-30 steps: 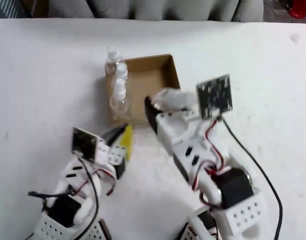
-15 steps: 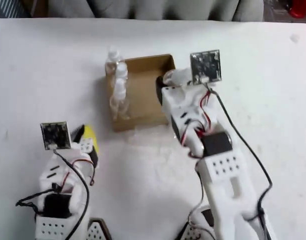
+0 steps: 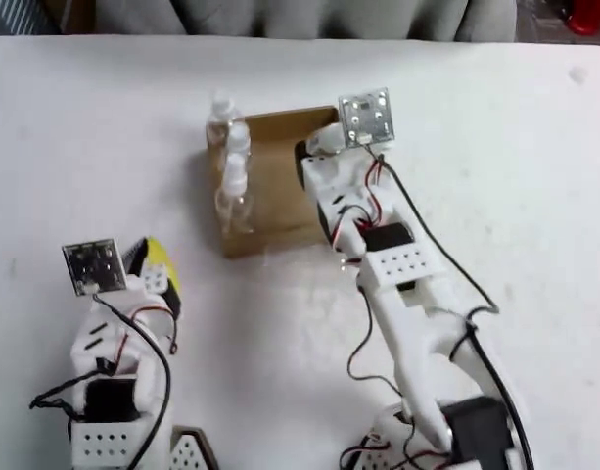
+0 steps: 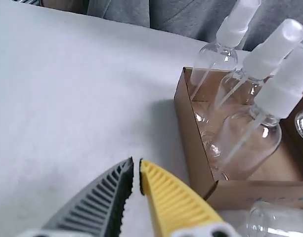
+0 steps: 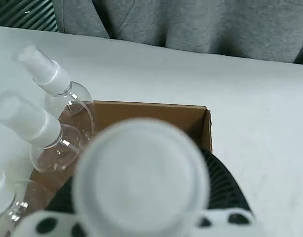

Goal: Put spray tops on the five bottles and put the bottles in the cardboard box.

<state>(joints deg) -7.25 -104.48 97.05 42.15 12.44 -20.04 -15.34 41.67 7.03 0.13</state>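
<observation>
High view: bottles (image 3: 231, 168) along box (image 3: 281, 188) edge

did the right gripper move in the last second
Yes. The right gripper, shut on a bottle, has moved from the cardboard box's near right corner farther along its right wall, toward the far corner.

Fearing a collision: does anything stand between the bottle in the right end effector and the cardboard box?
Nothing visible does. The held bottle, in the right end effector, is over the right side of the cardboard box; three capped bottles stand along its left wall.
</observation>
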